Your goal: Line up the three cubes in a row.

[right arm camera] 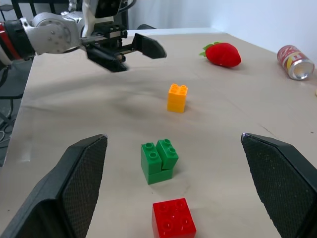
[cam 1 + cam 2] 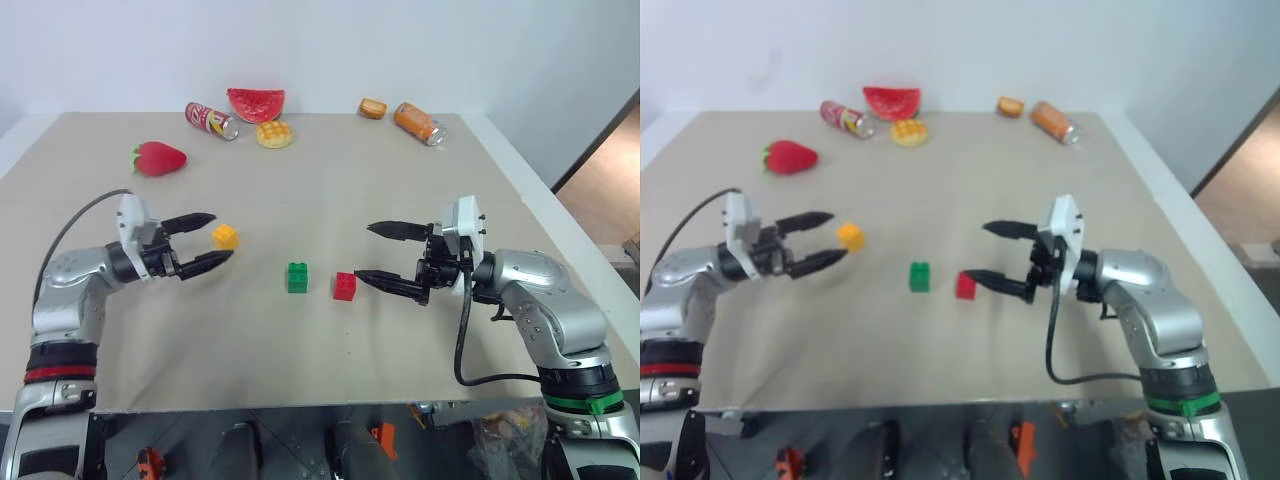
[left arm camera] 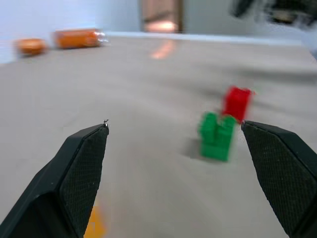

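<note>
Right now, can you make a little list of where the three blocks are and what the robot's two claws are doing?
yellow-orange cube: on the table, just ahead of the left gripper
green cube: middle, close beside the red one
red cube: next to the right gripper
left gripper: open, empty
right gripper: open, empty
row: not straight yet; the yellow-orange one sits apart and farther back

No text, brand, number or sign can be read anywhere; white lettering is printed on the red can (image 2: 211, 120) lying at the far side of the worktop (image 2: 320, 330), but it is too small and blurred to be made out, and no marking can be made out on the orange can (image 2: 418, 123) lying at the far right
</note>
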`<state>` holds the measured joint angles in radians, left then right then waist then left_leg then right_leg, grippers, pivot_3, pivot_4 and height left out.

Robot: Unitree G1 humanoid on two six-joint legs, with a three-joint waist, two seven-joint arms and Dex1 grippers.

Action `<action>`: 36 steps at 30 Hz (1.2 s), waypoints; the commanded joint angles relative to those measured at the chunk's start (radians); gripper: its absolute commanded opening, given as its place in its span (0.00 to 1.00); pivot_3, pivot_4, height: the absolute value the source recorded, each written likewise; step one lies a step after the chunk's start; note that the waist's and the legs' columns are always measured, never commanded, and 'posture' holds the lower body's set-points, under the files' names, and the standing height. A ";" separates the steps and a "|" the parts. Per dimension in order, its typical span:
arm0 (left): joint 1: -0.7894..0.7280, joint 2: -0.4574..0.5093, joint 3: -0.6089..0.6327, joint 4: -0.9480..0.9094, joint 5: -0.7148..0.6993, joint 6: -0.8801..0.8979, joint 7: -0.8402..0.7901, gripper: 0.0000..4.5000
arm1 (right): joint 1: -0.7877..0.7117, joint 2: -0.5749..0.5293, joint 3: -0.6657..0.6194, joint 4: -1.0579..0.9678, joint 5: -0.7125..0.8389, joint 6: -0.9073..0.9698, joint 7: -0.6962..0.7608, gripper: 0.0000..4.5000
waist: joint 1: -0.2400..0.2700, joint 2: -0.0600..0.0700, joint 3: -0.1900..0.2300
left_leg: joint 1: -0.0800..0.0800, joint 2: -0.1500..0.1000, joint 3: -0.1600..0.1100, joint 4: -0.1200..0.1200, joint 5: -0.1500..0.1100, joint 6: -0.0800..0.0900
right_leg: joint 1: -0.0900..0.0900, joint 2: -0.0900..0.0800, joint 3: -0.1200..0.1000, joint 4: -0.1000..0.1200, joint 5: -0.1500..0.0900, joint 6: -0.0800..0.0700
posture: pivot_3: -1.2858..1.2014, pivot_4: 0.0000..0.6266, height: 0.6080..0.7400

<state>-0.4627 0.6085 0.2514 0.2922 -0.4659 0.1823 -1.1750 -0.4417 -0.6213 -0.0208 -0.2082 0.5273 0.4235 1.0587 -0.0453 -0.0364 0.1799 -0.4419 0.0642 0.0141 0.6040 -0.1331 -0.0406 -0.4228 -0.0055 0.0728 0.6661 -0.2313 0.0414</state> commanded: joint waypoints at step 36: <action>-0.180 -0.146 -0.122 0.371 0.190 -0.099 0.353 0.99 | 0.026 0.018 -0.004 -0.109 0.004 -0.019 -0.083 1.00 | 0.001 0.000 0.000 | 0.000 0.000 0.000 -0.001 0.000 0.000 | -0.001 0.001 0.000 0.000 0.000 0.000 | 0.52 0.24 1.00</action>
<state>-0.6138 0.4572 0.1241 0.6432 -0.2900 0.1187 -0.8295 -0.4112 -0.5937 0.0031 -0.2715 0.5104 0.4101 0.9795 -0.0441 -0.0368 0.1796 -0.4423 0.0637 0.0143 0.6030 -0.1333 -0.0408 -0.4234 -0.0050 0.0730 0.6659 -0.2310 0.0417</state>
